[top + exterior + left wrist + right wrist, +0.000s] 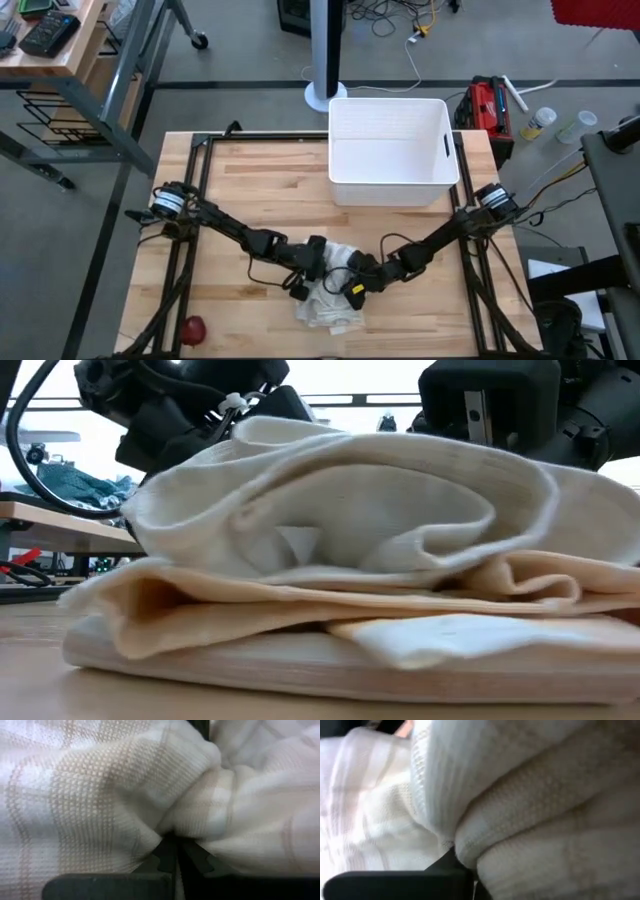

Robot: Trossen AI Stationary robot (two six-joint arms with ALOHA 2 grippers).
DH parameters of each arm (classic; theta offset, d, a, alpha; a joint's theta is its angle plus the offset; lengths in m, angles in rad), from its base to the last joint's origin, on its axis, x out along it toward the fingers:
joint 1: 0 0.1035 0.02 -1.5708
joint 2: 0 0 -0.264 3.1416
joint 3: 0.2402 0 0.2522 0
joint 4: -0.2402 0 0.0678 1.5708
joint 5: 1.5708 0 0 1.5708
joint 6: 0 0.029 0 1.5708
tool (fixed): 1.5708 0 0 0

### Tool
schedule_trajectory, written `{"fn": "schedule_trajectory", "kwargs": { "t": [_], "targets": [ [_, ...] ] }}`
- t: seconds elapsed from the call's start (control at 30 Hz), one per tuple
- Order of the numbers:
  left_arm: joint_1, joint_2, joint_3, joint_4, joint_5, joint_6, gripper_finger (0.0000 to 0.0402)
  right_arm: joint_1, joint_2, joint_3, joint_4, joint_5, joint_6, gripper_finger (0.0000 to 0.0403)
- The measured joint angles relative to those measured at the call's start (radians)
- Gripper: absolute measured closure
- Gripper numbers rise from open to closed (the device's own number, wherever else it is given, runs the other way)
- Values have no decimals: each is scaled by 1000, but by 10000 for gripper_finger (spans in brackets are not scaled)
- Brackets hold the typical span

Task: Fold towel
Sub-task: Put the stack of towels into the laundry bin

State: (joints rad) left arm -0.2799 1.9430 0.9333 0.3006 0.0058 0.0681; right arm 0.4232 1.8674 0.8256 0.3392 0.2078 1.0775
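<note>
both grippers sit in front of the white bin (388, 150): left gripper (312, 268) pinching the waffle towel (330, 300), right gripper (352, 285) closed on it too

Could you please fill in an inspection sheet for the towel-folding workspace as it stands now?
Surface: wooden table, mostly bare.
Job's things: towel, bunched near the front edge, not folded flat.
Clutter: white bin at the back; small red object at the front left corner.
End effectors: left end effector shut on towel; right end effector pressed into the towel, closing state unclear.
Cables: leads on the floor behind the table.
Surroundings: red toolbox, workbench.
</note>
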Motion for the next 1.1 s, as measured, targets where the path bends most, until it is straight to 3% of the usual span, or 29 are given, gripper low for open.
{"fn": "schedule_trajectory", "kwargs": {
  "t": [0.23, 0.47, 0.7, 0.83, 0.93, 1.1],
  "targets": [
    [-29, -39, 2, -18, -90, -35, 401, -1, -2, -5, 120, 24, -55, 334],
    [-43, -267, -5, -137, -209, -55, 401, 27, -21, -15, 297, 108, -64, 334],
    [-42, -410, -89, -208, -216, -155, 389, 24, -5, -18, 235, 125, 10, 334],
    [-42, -437, -146, -253, -209, -281, 375, 25, -4, -20, 144, 124, 37, 334],
    [-42, -446, -198, -275, -193, -470, 366, 28, -4, -21, 114, 135, 38, 334],
    [-37, -440, -314, -185, -40, -822, 351, 28, -4, -21, 110, 134, 29, 334]
  ]
}}
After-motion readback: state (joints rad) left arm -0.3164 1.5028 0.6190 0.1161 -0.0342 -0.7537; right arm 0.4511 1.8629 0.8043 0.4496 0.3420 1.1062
